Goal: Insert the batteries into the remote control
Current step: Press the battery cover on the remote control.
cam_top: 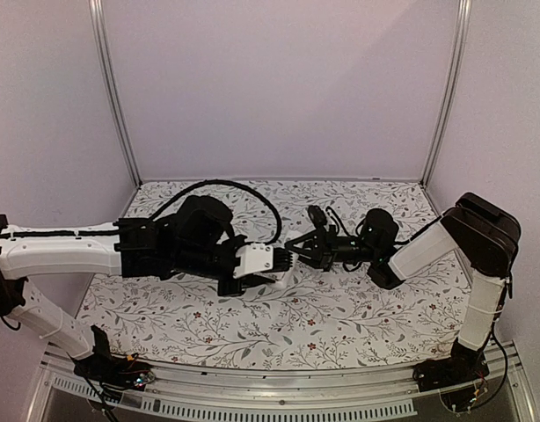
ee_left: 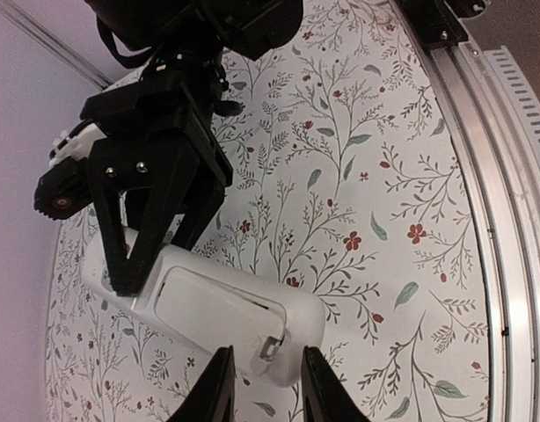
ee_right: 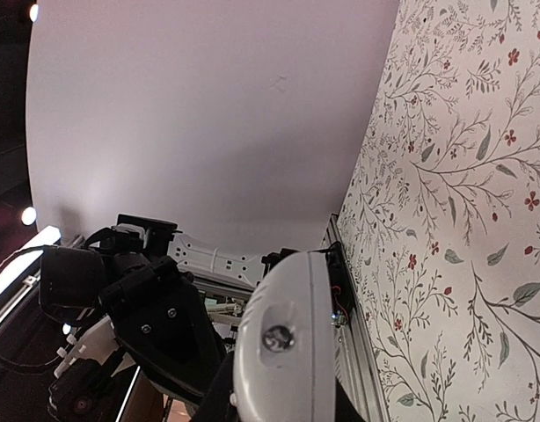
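Observation:
The white remote control point(cam_top: 258, 261) is held above the table between both arms. In the left wrist view the remote control point(ee_left: 208, 308) shows its plain back with the cover in place and a small latch point(ee_left: 272, 345). My left gripper point(ee_left: 264, 396) is partly open at its near end, and my right gripper point(ee_left: 156, 237), black, clamps the far end. In the right wrist view the remote control's rounded end point(ee_right: 288, 334) sits between the fingers of my right gripper point(ee_right: 279, 406). In the top view my left gripper point(cam_top: 274, 261) and right gripper point(cam_top: 298, 249) meet at mid-table. The batteries are out of view.
The table wears a floral-patterned cloth point(cam_top: 340, 308). An aluminium rail point(ee_left: 507, 176) runs along its near edge. White walls point(cam_top: 279, 88) close in the back and sides. A black cable point(cam_top: 244, 189) loops behind the left arm.

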Controlling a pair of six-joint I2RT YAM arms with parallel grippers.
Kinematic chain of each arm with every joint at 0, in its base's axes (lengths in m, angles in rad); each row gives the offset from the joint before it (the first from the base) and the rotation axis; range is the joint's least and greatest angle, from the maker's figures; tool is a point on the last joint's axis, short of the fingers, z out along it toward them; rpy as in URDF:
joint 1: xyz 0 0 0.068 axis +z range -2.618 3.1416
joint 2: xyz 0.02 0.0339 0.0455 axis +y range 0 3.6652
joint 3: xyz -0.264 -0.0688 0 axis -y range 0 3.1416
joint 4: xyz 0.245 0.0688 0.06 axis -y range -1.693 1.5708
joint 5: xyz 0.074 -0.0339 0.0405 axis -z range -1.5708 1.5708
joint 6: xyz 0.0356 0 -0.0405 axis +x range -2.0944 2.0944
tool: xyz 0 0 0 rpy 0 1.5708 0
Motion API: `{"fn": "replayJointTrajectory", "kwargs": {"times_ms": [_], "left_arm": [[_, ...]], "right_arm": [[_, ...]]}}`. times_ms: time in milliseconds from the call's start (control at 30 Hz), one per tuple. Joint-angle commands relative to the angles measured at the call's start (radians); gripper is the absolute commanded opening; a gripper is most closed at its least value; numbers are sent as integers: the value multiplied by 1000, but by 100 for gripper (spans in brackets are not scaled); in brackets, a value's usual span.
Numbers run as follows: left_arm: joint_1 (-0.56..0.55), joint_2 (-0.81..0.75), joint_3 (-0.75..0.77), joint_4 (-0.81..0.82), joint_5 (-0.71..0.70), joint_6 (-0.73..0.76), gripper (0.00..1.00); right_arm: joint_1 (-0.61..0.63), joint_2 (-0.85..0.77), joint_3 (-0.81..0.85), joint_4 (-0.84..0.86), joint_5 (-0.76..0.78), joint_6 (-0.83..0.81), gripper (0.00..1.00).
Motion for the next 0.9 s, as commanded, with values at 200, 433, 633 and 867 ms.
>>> {"fn": "replayJointTrajectory", "kwargs": {"times_ms": [200,433,633,867], "left_arm": [[-24,44,25,-11,4,33,23],[-25,55,28,-9,-9,23,16],[-26,77,51,-37,-26,10,14],[-24,94,57,-94,-22,16,11]], "right_arm": [[18,19,22,51,-12,11,0],[19,25,22,60,-11,18,0],[21,23,21,62,-9,20,0],[21,16,24,58,-10,18,0]]}}
